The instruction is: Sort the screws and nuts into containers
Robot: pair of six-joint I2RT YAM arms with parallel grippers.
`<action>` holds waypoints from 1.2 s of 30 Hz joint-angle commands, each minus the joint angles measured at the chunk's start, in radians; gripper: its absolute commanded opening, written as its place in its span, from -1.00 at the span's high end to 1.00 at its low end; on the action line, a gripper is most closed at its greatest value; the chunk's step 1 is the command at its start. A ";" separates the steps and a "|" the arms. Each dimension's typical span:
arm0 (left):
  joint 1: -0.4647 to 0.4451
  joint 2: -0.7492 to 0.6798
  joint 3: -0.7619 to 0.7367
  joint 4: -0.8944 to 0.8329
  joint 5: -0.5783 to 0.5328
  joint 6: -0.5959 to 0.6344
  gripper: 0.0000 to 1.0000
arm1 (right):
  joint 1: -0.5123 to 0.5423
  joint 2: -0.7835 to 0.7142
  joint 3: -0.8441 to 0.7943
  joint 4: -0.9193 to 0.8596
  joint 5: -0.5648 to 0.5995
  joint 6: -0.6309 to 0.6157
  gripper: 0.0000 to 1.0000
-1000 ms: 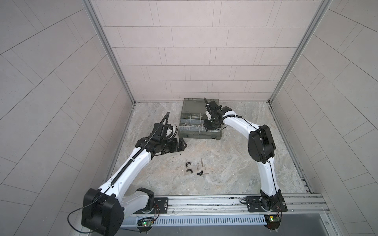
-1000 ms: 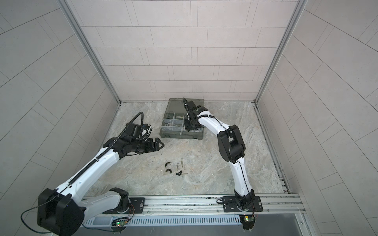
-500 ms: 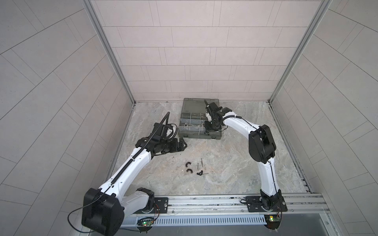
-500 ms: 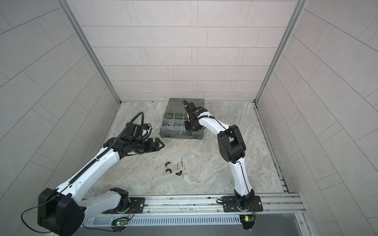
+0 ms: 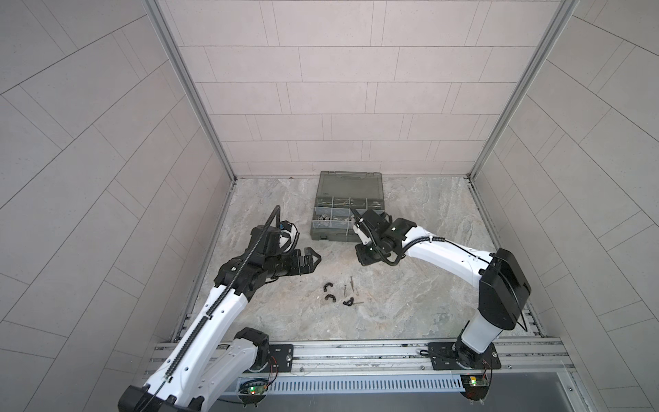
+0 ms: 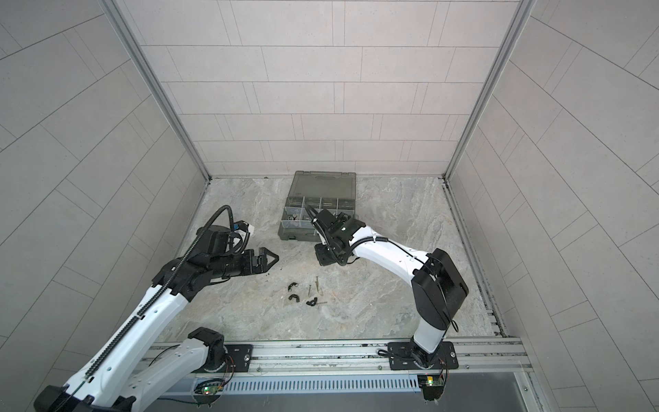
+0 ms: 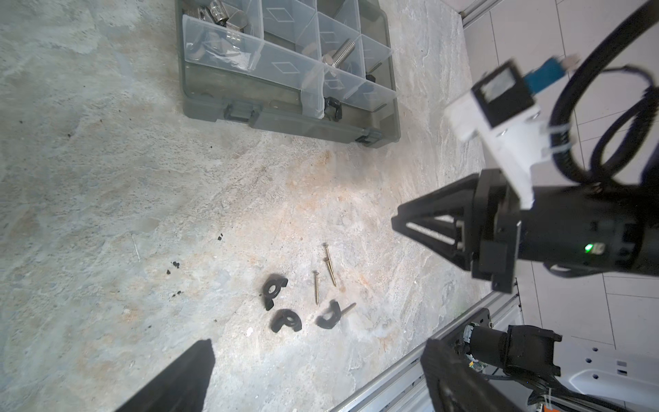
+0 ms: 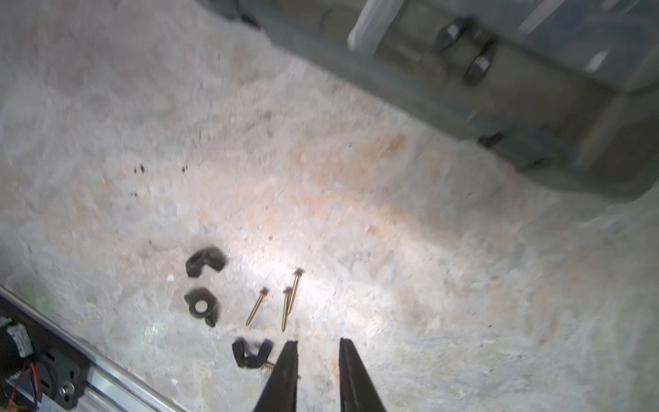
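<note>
Three black winged nuts (image 7: 274, 290) (image 8: 199, 305) (image 5: 328, 285) and several thin brass screws (image 7: 330, 265) (image 8: 290, 292) (image 5: 352, 281) lie loose on the floor. Behind them stands the grey-green case of containers (image 5: 335, 237) (image 6: 296, 235) (image 7: 285, 123), lid open; one compartment holds a silver bolt (image 7: 340, 53), another black nuts (image 7: 331, 107) (image 8: 479, 66). My left gripper (image 5: 313, 257) (image 7: 317, 347) hovers wide open and empty left of the pile. My right gripper (image 5: 363, 262) (image 8: 318, 340) points down in front of the case, jaws a narrow gap apart, empty, above the floor short of the pile.
Tiled walls close in the marble floor (image 5: 410, 285) on three sides. A metal rail (image 5: 356, 351) with both arm bases runs along the front edge. Small dark specks (image 7: 173, 265) dot the floor left of the pile.
My right gripper has drawn back from over the case to the floor in front of it, and its jaws have parted slightly. The left arm has drawn back a little toward the front rail.
</note>
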State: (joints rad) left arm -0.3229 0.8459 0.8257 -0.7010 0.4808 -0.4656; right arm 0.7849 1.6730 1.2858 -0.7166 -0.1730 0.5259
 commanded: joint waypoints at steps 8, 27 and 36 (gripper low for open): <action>-0.003 -0.193 -0.031 -0.132 -0.012 -0.042 -0.95 | 0.219 -0.042 -0.113 0.063 0.111 0.138 0.57; -0.004 -0.271 -0.009 -0.203 -0.044 -0.042 -0.96 | 0.304 0.071 -0.143 0.133 0.075 0.183 0.31; -0.003 -0.271 -0.011 -0.204 -0.043 -0.040 -0.96 | 0.303 0.103 -0.163 0.159 0.054 0.197 0.30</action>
State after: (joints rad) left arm -0.3233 0.5823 0.8001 -0.8909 0.4461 -0.5011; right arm 1.0832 1.7660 1.1316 -0.5629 -0.1177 0.6983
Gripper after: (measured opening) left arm 0.977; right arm 0.349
